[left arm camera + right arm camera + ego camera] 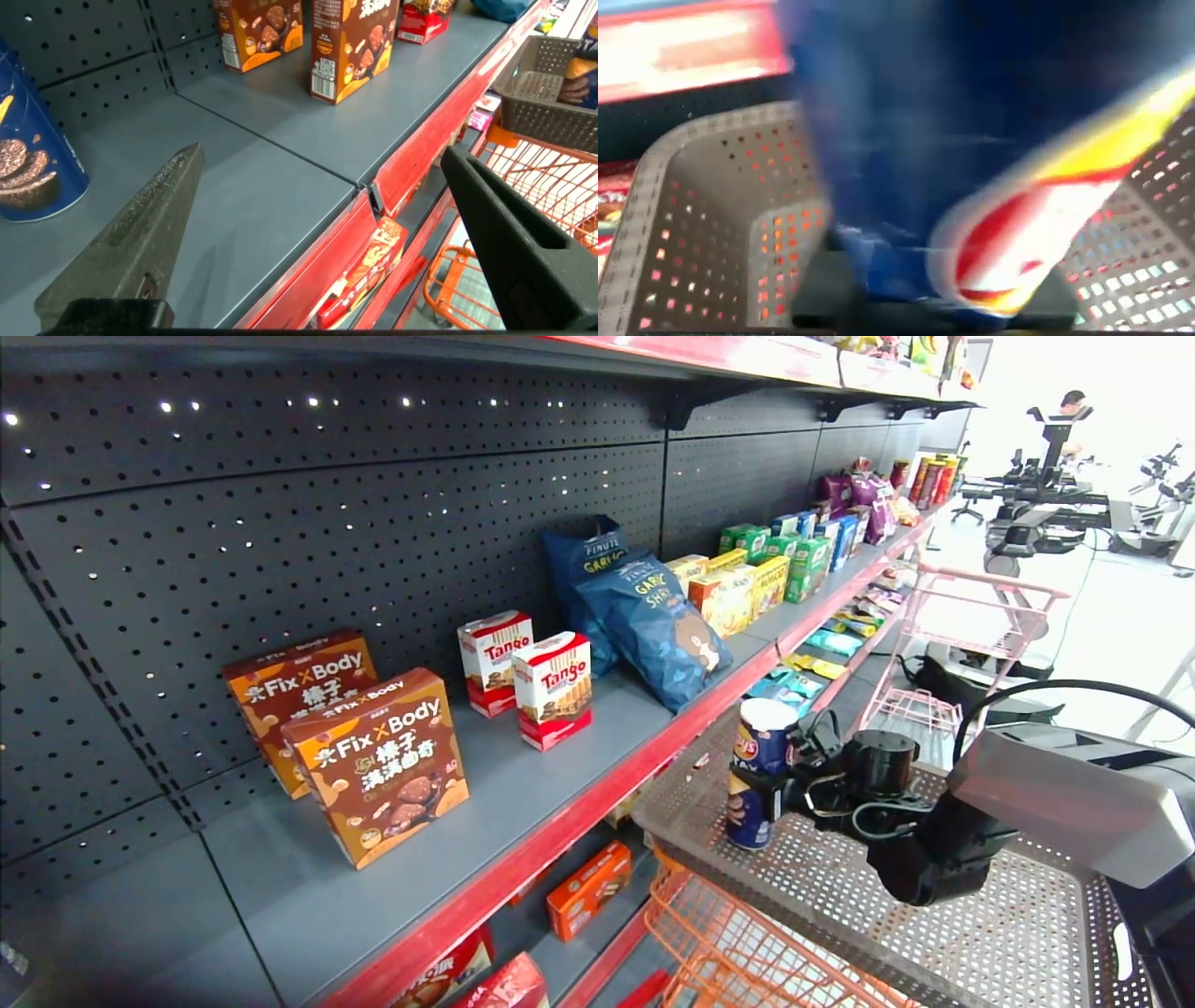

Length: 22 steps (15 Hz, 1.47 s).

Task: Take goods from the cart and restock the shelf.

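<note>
The chip can (758, 747) is standing upright, its long axis vertical, at the near-left corner of the grey basket (934, 933) that is sitting on top of the orange cart (728, 933). The right pincer (767, 791) is gripping it from the robot's right side, around the middle of the body, with the fingers wrapping around the can and the lid end left free above. In the right wrist view the can (906, 140) is filling the space between the jaws, so I am judging the pincer as clamped on it. Whether the base is resting on the basket floor or hanging just above it, I cannot tell. The shelf (523, 784) is lying to the left of the can and a little higher than the basket floor, past the red front rail. Bare grey board is showing between the brown boxes (383, 765) and the red-and-white boxes (553, 689), and in front of them. The coming move is therefore looking like a lift and a carry leftward over the rail, keeping the can upright. The right arm is the one holding the goods. The left pincer (322, 163) is hovering over a bare stretch of the shelf, farther left, with its jaws wide apart and holding nothing.
</note>
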Motion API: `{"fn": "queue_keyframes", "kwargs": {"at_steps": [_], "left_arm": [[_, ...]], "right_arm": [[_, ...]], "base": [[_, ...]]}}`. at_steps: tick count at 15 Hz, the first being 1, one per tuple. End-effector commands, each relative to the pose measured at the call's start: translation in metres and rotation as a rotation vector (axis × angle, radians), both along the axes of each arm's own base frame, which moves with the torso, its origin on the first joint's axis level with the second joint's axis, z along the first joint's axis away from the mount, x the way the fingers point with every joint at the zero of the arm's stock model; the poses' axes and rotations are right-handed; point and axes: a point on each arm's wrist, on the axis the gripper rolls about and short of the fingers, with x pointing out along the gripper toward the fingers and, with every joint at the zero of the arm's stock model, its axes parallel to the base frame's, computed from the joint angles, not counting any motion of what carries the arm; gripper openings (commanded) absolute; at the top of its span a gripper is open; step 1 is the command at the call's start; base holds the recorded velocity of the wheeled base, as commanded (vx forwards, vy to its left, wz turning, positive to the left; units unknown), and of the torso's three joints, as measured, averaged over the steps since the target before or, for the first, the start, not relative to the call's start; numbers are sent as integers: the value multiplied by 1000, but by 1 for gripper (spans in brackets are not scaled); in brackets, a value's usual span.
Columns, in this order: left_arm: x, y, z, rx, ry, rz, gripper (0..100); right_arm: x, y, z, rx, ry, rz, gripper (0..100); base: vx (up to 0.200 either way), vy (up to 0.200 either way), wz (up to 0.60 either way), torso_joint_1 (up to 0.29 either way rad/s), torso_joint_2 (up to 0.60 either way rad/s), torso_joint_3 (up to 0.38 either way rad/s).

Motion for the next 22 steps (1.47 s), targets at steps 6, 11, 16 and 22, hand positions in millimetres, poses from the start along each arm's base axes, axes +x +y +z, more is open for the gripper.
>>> {"fn": "queue_keyframes", "kwargs": {"at_steps": [6, 11, 16, 22], "left_arm": [[0, 0, 0, 0, 1, 0, 100], [0, 0, 0, 0, 1, 0, 100], [0, 0, 0, 0, 1, 0, 100], [0, 0, 0, 0, 1, 0, 100]], "right_arm": [[-24, -12, 91, 12, -99, -155, 0], [-111, 9, 190, 49, 43, -428, 0], [-190, -19, 204, 33, 51, -413, 0], [-297, -96, 183, -14, -11, -443, 0]], "base": [[0, 0, 0, 0, 0, 0], [0, 0, 0, 0, 0, 0], [0, 0, 0, 0, 0, 0], [0, 0, 0, 0, 0, 0]]}}
